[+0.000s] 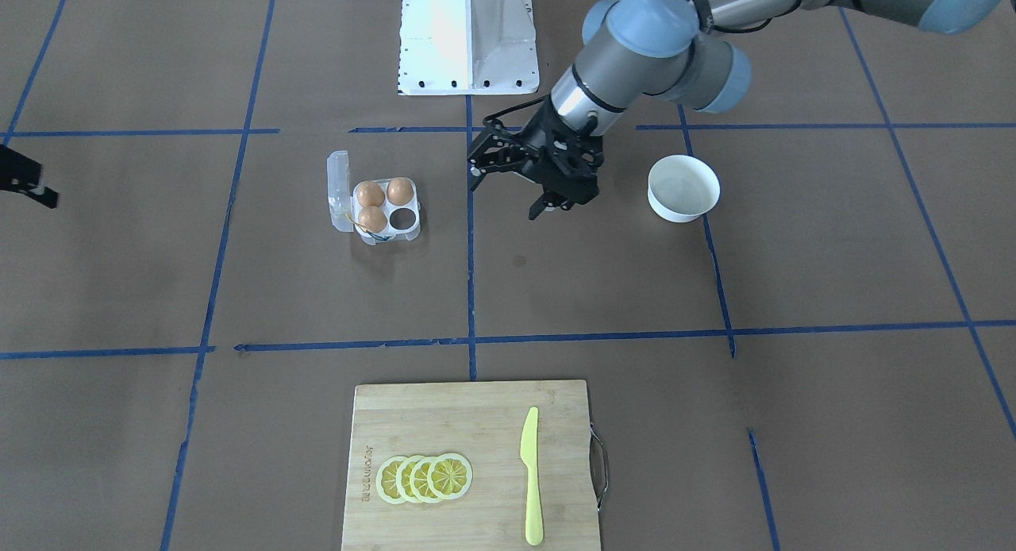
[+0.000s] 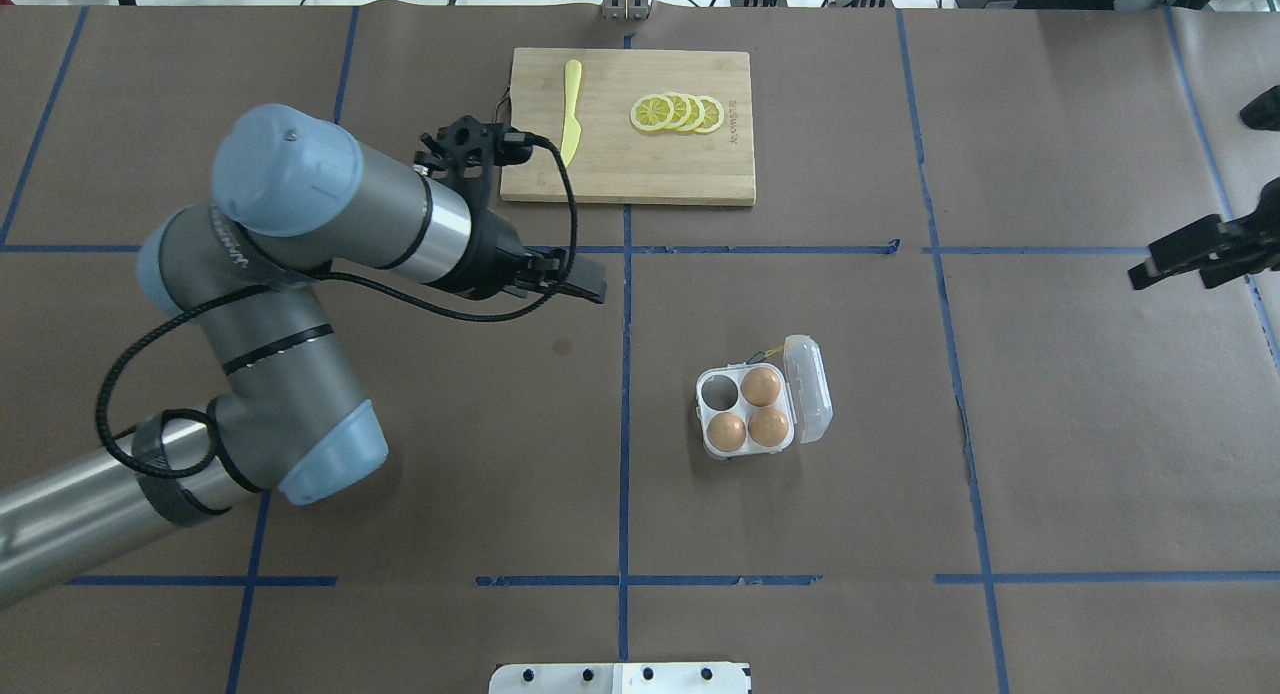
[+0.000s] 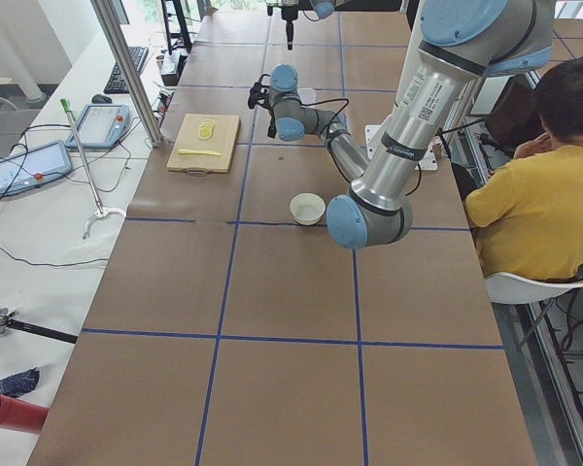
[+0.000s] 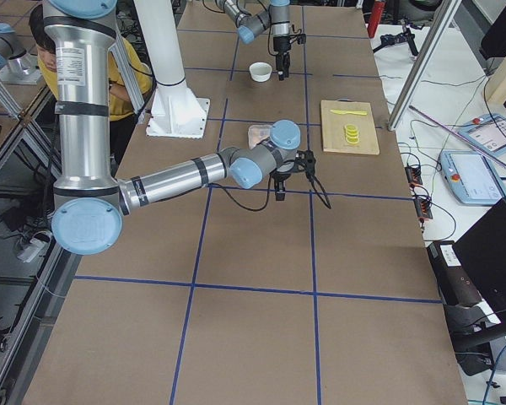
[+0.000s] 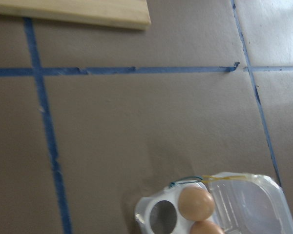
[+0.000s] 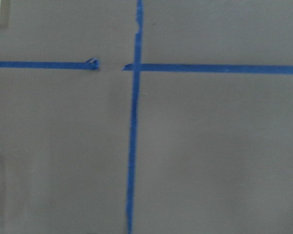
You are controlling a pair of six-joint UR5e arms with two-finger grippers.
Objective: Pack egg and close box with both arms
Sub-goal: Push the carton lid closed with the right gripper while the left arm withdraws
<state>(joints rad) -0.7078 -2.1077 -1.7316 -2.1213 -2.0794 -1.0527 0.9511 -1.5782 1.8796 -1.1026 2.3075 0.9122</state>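
Three smooth orange-brown eggs (image 2: 762, 386) are seated in the small clear plastic four-cup box (image 2: 702, 420), lid laid open, one cup unfilled. Bare brown worktop (image 2: 850, 534) is left all round it. The left claw (image 1: 508, 192) is held wide between box and round white bowl (image 1: 675, 211). The right claw (image 2: 1172, 272) is spread over the worktop.

Wooden cutting board (image 1: 468, 424) at table's edge opposite the operator. On it: four overlapping lemon slices (image 1: 425, 478), yellow knife (image 1: 531, 475) beside them, not touching. White bowl (image 1: 675, 209) upright on brown paper. Seated operator, yellow shirt (image 3: 534, 194).
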